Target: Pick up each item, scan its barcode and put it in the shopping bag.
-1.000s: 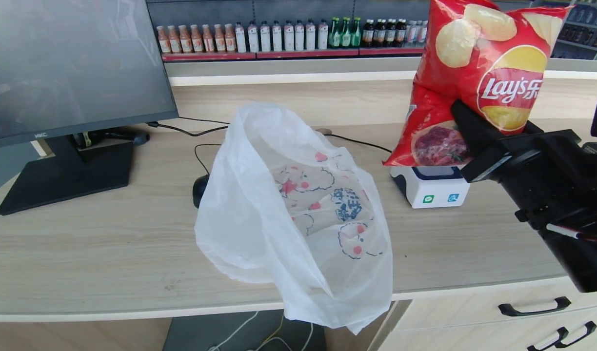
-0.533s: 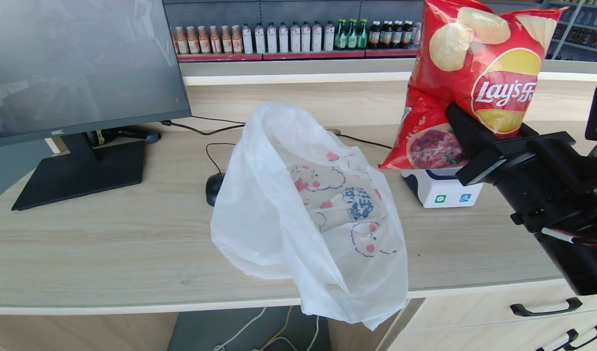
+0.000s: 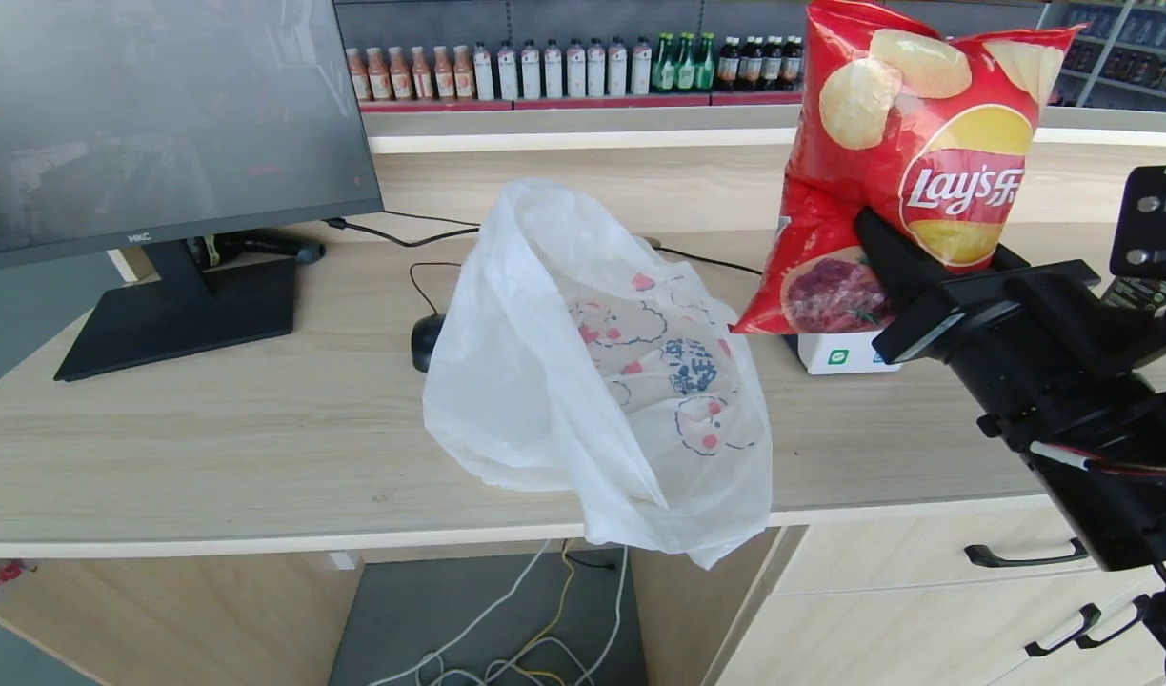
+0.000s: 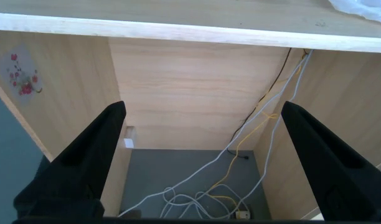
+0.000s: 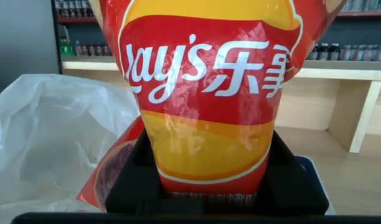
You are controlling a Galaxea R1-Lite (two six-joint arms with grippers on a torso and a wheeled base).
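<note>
The right hand (image 3: 890, 250) has carried the chip bag (image 3: 912, 114) left, farther over the scanner (image 3: 845, 358).

I see the shopping bag (image 3: 593, 381) mid-counter (image 3: 211, 448), its near end hanging over the front edge. Monitor (image 3: 164, 114) at the left. Mouse (image 3: 427, 341) between the monitor stand and the shopping bag, just beside the bag. Scanner (image 3: 845, 353) right of the shopping bag, further back. Chip bag (image 3: 907, 162) upright above the scanner, pinched in the right claw (image 5: 212, 186). Left claw (image 4: 203, 106) sits low, facing the recess under the counter, with cables (image 4: 240, 168) inside it. Drawers (image 3: 926, 591) under the counter on the right. Bottle shelf (image 3: 583, 71) behind the counter.
</note>
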